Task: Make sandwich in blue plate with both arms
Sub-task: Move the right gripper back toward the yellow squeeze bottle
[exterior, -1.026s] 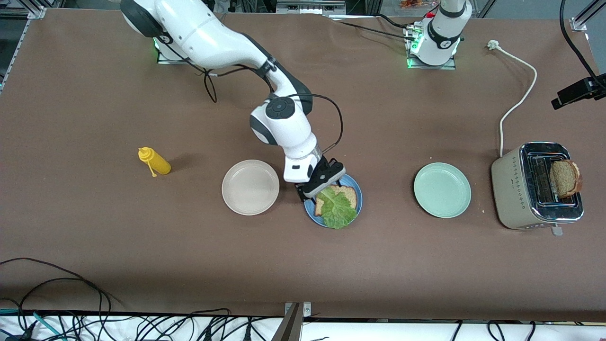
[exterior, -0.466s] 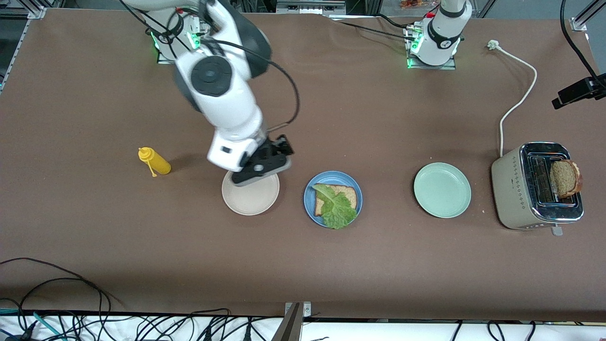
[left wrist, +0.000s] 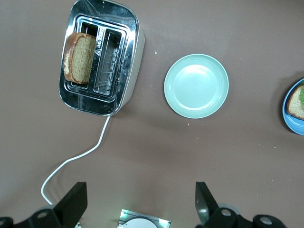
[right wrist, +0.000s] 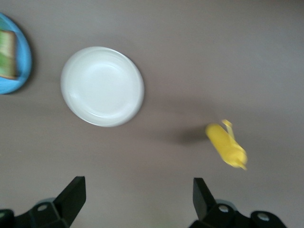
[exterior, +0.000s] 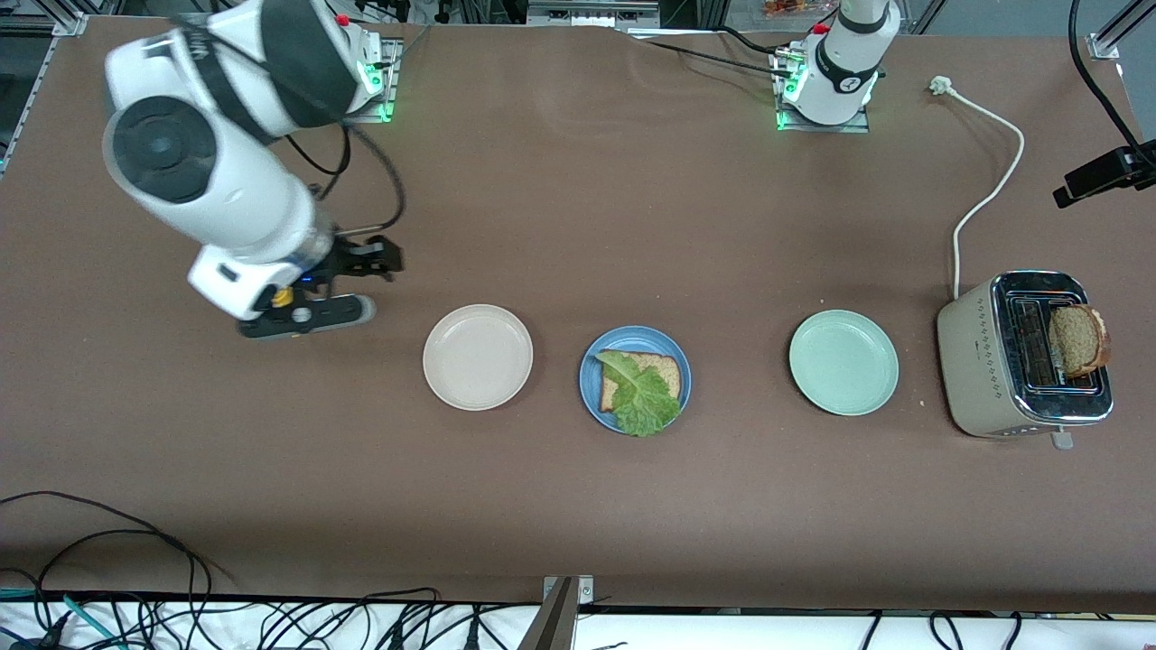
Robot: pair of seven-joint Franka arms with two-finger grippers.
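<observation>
**Sandwich half built on the blue plate, both grippers empty**

So here's where we're at: the blue plate (exterior: 635,379) sits in the middle of the table (exterior: 578,506), between the cream-white plate (exterior: 478,357) and the pale green plate (exterior: 843,362). On it we've got one slice of bread (exterior: 657,370) with a lettuce leaf (exterior: 643,399) lying on top, hanging a bit over the plate's rim on the side nearer the front camera. The other bread slice (exterior: 1076,339) stands in the toaster (exterior: 984,366) at the left arm's end of the table.

The right gripper (exterior: 312,311) is up over the yellow squeeze bottle (right wrist: 227,145) toward the right arm's end, fingers (right wrist: 71,192) spread wide and holding nothing. The left gripper (left wrist: 137,204) waits high above its base, looking down at the toaster and green plate, jaws spread apart and empty too
</observation>
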